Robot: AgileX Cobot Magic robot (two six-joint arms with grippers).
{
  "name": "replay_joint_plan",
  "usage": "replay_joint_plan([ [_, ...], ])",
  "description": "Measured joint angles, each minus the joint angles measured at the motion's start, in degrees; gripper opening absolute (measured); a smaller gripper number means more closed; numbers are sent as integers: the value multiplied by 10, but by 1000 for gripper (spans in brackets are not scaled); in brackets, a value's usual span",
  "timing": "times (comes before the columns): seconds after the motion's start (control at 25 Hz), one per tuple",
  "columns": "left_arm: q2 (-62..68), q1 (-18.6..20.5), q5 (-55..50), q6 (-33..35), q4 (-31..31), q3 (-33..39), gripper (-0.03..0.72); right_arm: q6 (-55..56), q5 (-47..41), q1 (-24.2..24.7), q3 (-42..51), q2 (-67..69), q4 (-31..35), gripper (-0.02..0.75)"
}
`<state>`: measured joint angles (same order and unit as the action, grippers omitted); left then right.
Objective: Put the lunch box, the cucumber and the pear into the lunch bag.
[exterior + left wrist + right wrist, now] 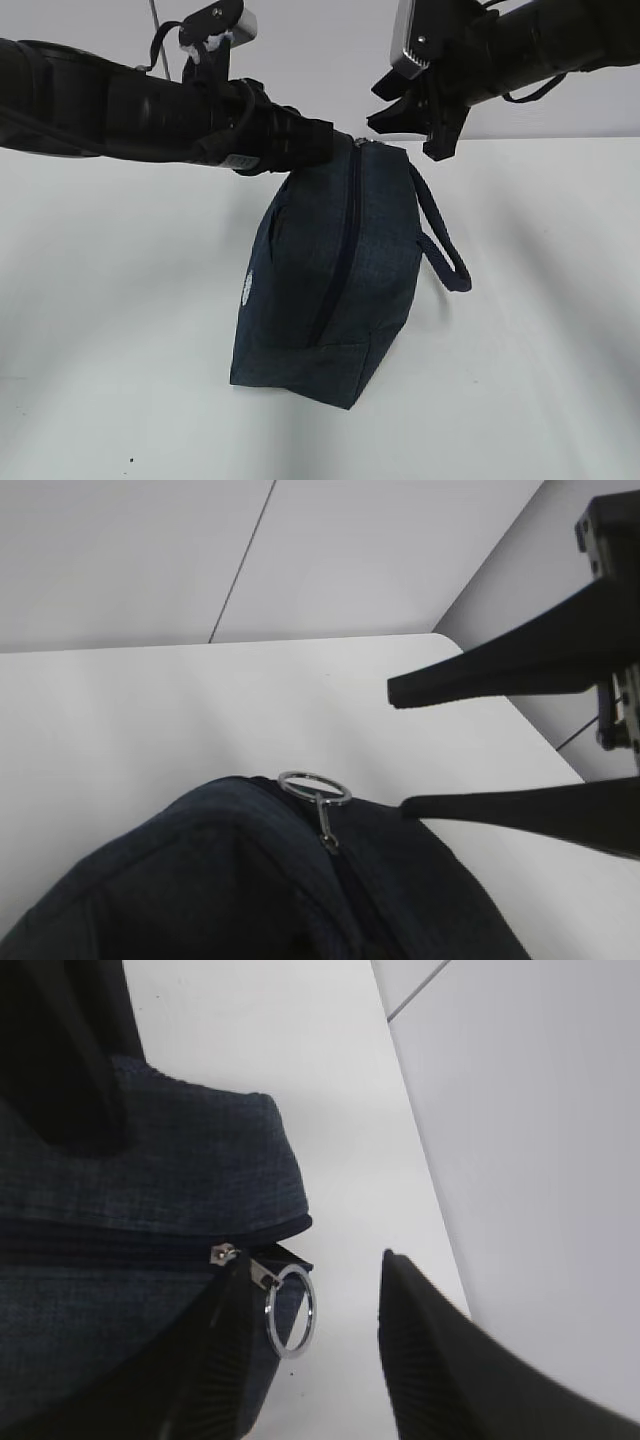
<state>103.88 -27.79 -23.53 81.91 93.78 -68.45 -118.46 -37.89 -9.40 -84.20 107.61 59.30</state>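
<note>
The dark navy lunch bag stands on end on the white table, its zipper shut up to the top. My left gripper reaches the bag's top left corner and holds the fabric, with its fingertips hidden; the left wrist view shows the bag close below. My right gripper is open at the bag's top right. The metal ring pull is just beyond its fingertips, not yet between them; whether they touch is unclear. The ring also shows in the left wrist view. The lunch box, cucumber and pear are out of view.
A loop handle hangs off the bag's right side and a small white mark sits on its left face. The white table spreads all round the bag, with a pale wall behind.
</note>
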Motion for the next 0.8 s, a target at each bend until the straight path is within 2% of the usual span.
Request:
replay_joint_plan([
  [0.8, 1, 0, -15, 0, 8, -1, 25, -1, 31, -1, -1, 40, -6, 332],
])
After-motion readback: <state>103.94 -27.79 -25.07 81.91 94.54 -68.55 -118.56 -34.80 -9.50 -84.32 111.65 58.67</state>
